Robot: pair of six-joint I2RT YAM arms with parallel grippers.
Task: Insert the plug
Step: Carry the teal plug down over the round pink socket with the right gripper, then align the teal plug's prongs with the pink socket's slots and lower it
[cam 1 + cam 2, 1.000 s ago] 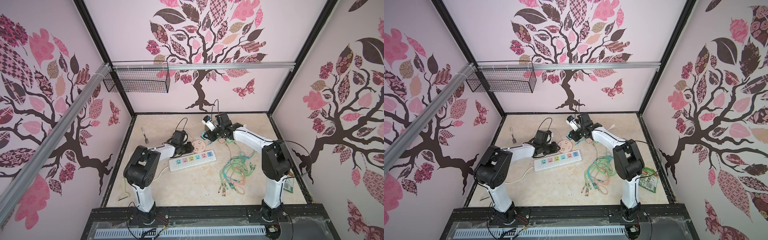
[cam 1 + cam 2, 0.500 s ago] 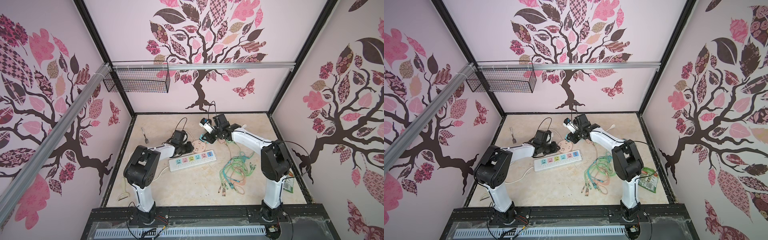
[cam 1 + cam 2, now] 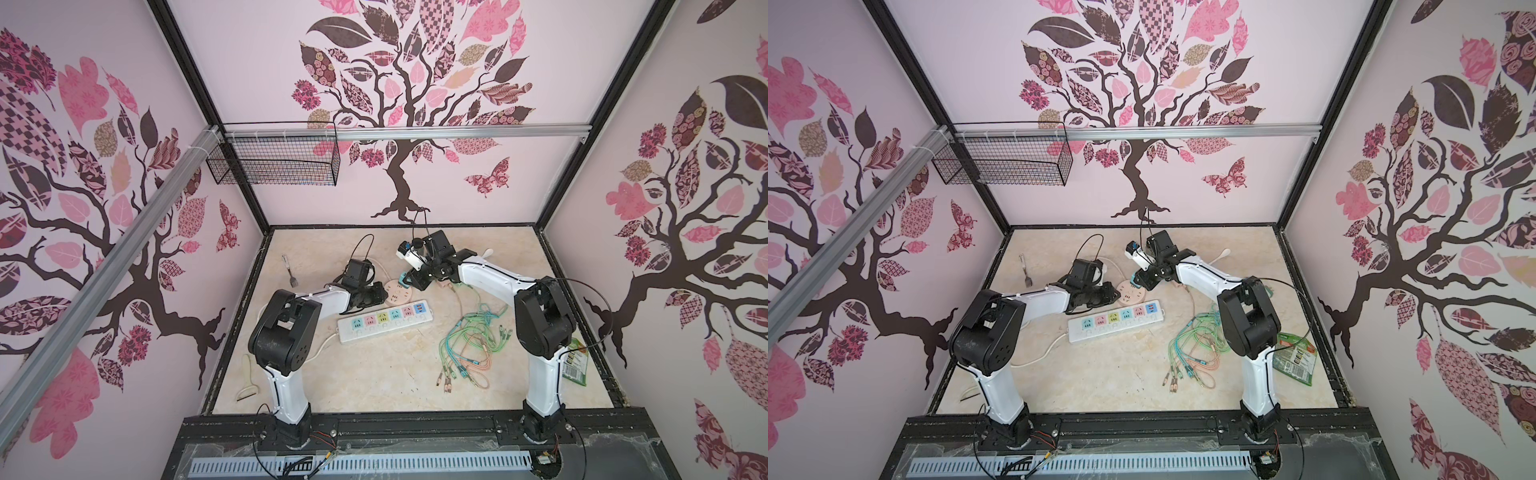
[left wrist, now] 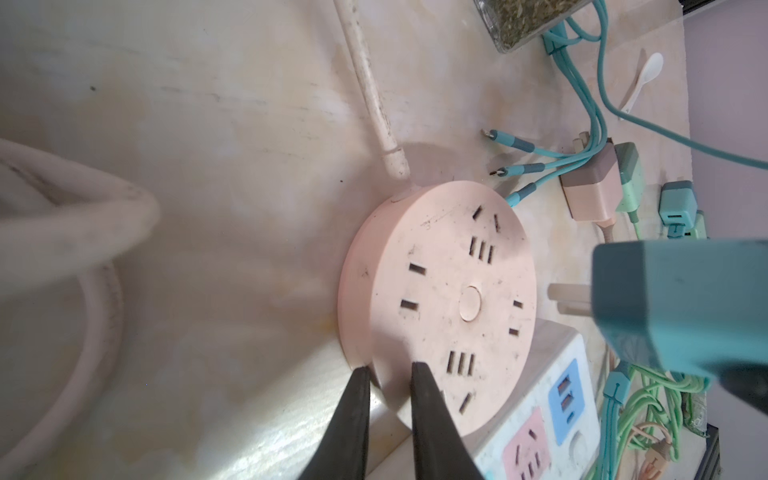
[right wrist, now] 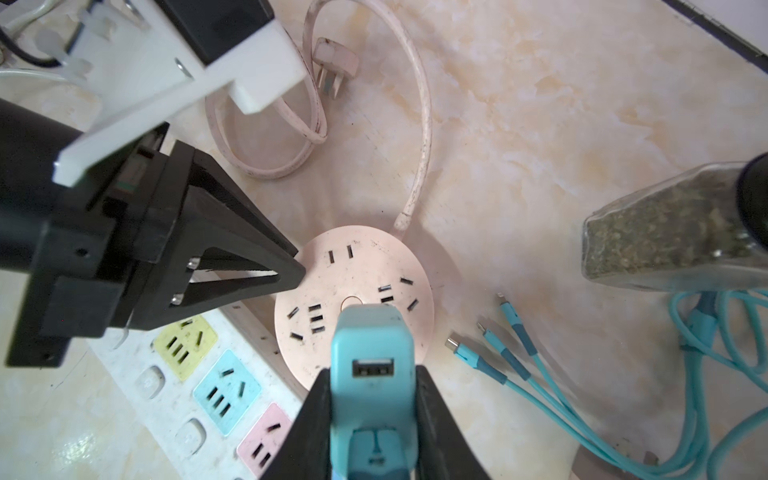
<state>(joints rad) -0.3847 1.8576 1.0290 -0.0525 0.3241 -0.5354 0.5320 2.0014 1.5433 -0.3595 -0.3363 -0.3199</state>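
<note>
Right hand [image 5: 371,376] is clamped on the teal plug [image 5: 372,340], squeezing its sides. The plug hangs just past the fingertips with its prongs [image 4: 567,297] aimed at the round pink socket [image 5: 353,266] — close, but not touching as far as I can tell. Left hand [image 4: 390,369] has its fingers pinched on that socket's rim. Thing is, the socket sits with one edge up on the power strip [image 5: 226,392], so it looks tilted. If the prongs come down off the slots, they'd likely skid on the face and rock the socket out of that thin pinch — or twist the plug in the right hand's grip.
</note>
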